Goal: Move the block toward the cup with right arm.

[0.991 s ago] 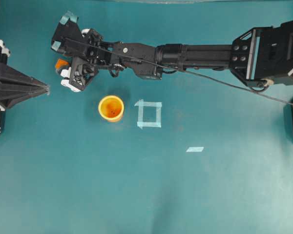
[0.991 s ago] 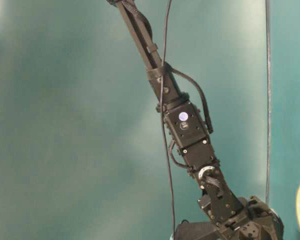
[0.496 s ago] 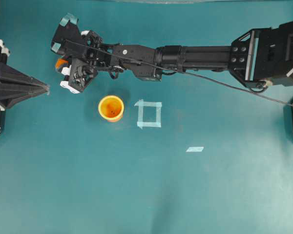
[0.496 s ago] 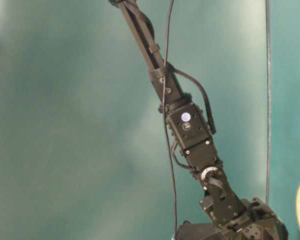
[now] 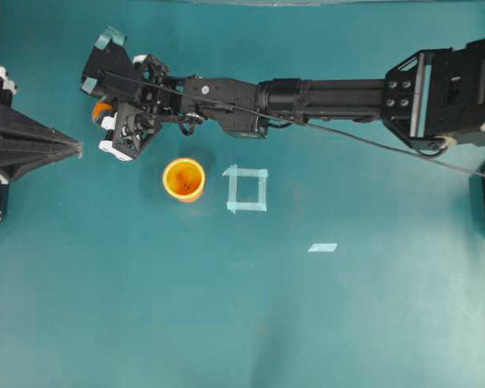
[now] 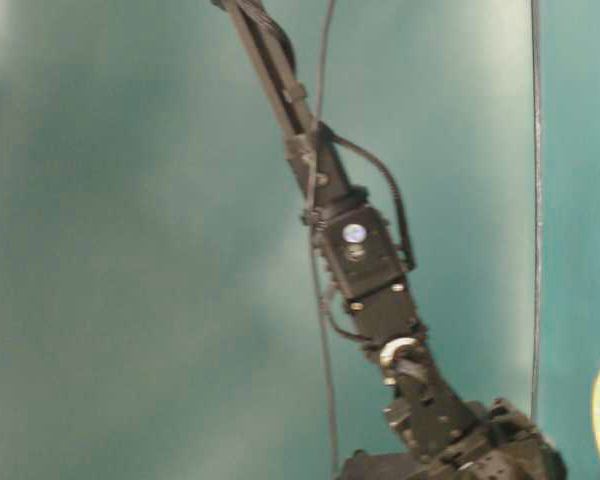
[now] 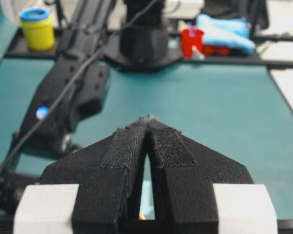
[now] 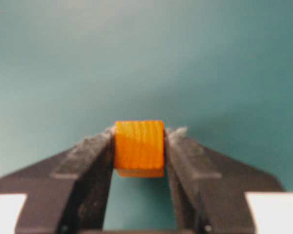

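The left hand [image 7: 147, 127] sat at the left edge of the green bench [image 5: 226, 323], its two fingers pressed together with nothing between them. The yellow-orange cup [image 5: 183, 179] stood upright near the middle of the bench, just beside a pale tape square [image 5: 247, 189]. Farther back, toward the far left corner, the right arm [image 5: 323, 95] reached across the bench. The right hand [image 8: 139, 146] pinched the small orange block [image 8: 139, 147] between its fingertips, near the cup but apart from it.
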Motion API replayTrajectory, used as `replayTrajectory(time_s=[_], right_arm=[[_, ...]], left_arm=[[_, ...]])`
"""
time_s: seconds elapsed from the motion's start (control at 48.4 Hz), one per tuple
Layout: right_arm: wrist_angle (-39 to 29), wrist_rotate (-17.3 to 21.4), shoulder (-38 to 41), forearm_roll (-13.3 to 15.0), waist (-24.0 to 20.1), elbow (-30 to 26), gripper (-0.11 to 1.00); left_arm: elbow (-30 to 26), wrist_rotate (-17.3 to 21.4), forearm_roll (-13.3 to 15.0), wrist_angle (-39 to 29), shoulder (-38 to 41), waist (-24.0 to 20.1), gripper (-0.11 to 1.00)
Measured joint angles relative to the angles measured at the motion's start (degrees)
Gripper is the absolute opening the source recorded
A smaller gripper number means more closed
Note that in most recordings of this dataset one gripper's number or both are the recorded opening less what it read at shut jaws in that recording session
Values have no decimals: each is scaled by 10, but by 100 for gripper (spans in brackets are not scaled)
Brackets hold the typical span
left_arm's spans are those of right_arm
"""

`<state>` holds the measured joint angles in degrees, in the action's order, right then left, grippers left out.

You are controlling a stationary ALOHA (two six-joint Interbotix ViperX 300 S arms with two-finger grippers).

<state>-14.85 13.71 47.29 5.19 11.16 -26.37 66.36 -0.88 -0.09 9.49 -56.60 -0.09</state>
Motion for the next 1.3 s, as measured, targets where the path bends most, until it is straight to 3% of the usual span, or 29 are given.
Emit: replayTrajectory(time_s=[0.702, 1.053, 1.301], right_arm=[[-142, -4, -101, 1, -60, 16, 43], [-140, -4, -163, 2, -58, 106, 43], [-92, 0, -232, 1, -58, 202, 43]], left_arm=[[0, -12, 0, -11, 0, 0, 1], [0, -12, 0, -13, 0, 1, 1], [0, -12, -1, -14, 0, 0, 1]])
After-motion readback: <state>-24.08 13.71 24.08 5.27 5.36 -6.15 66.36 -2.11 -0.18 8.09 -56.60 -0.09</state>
